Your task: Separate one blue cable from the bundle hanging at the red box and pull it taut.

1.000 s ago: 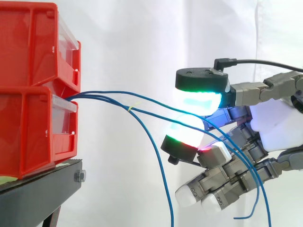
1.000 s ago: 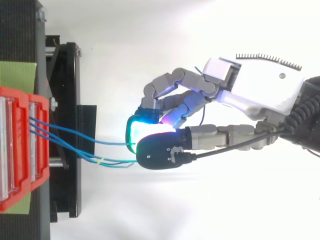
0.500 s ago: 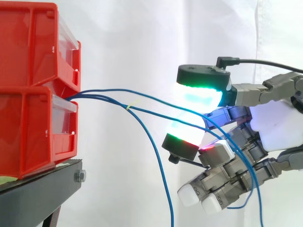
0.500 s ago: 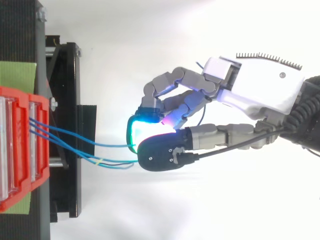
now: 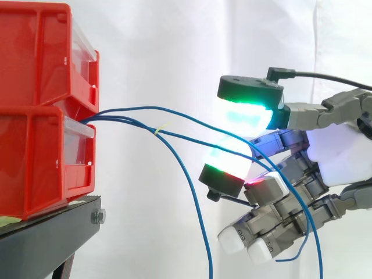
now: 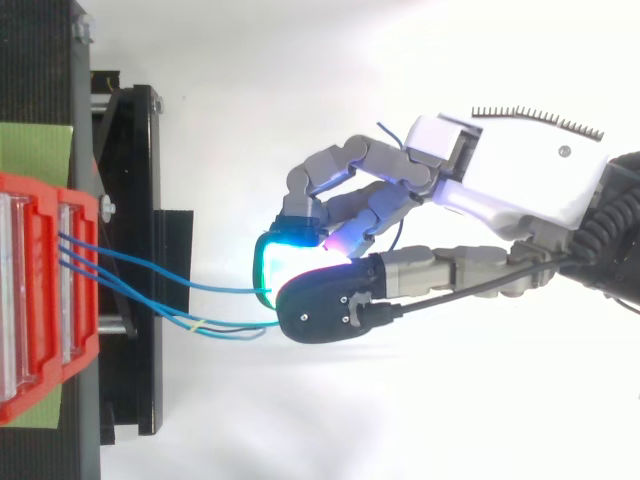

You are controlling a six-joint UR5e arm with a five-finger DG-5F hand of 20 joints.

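Hand [image 5: 340,157] pads pinch blue cable [image 5: 145,107]; 1 cable hangs free from red bins [image 5: 35,116].

Lab test rig: white curtain [image 5: 174,58], red bins [image 5: 35,110] on blk stand [image 5: 46,238].

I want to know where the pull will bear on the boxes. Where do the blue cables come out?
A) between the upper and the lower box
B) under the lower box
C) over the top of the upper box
A: the blue cables run out of the gap where the upper red box sits on the lower red box, just above its clear drawer front.
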